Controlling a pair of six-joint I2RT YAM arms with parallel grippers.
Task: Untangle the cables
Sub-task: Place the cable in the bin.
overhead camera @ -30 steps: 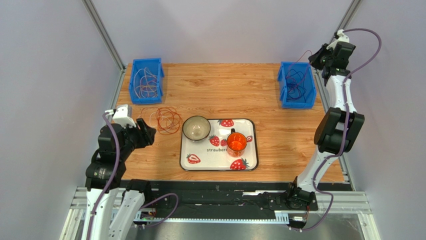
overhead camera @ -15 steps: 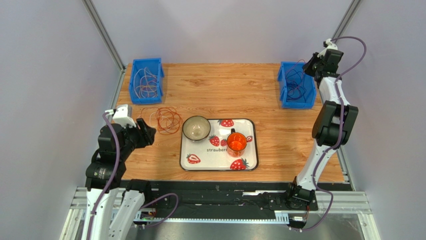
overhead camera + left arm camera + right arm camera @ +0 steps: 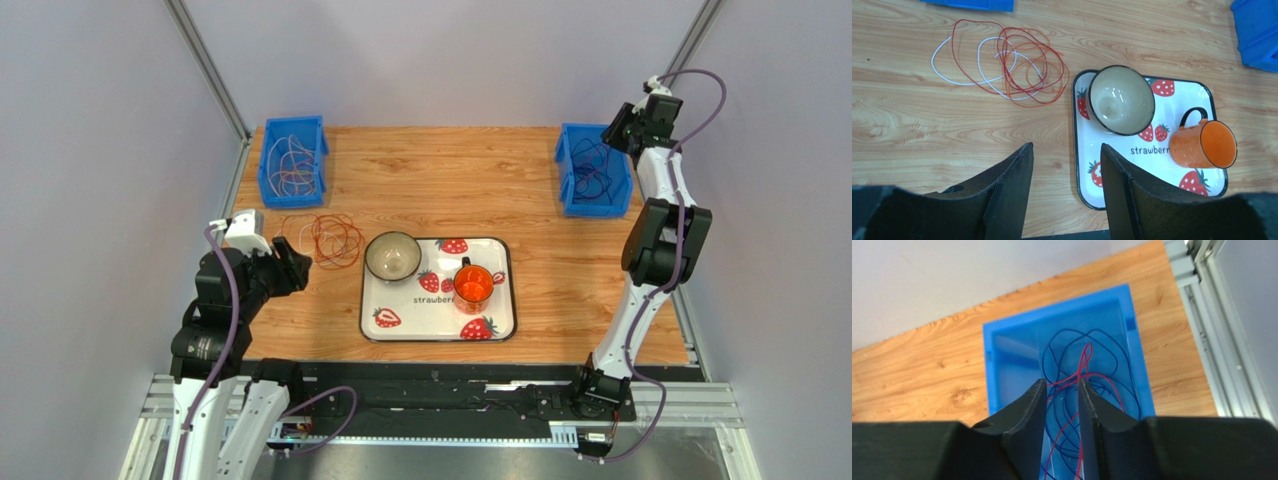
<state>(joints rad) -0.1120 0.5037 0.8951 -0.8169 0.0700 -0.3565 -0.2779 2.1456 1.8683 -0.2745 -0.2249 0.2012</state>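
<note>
My left hand [image 3: 1066, 150]: half open, empty, above bare surface [image 3: 927, 125] near-left of the tray [image 3: 1162, 170].
Tangle: loose cables [image 3: 1017, 70], red, orange and white, just beyond the tray's far-left corner, open wood around.
My right hand [image 3: 1059, 385]: narrowly parted, gripping nothing, over the blue bin [image 3: 1012, 365] far right of the tray.
Bin: binned cables [image 3: 1086, 352] lie within its walls.

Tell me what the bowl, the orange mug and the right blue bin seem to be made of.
Bowl: probably glazed ceramic, glossy highlights, dark rim.
Mug: enamel or glazed ceramic, shiny orange, black rim.
Bin: likely moulded plastic, uniform blue, thin walls.
</note>
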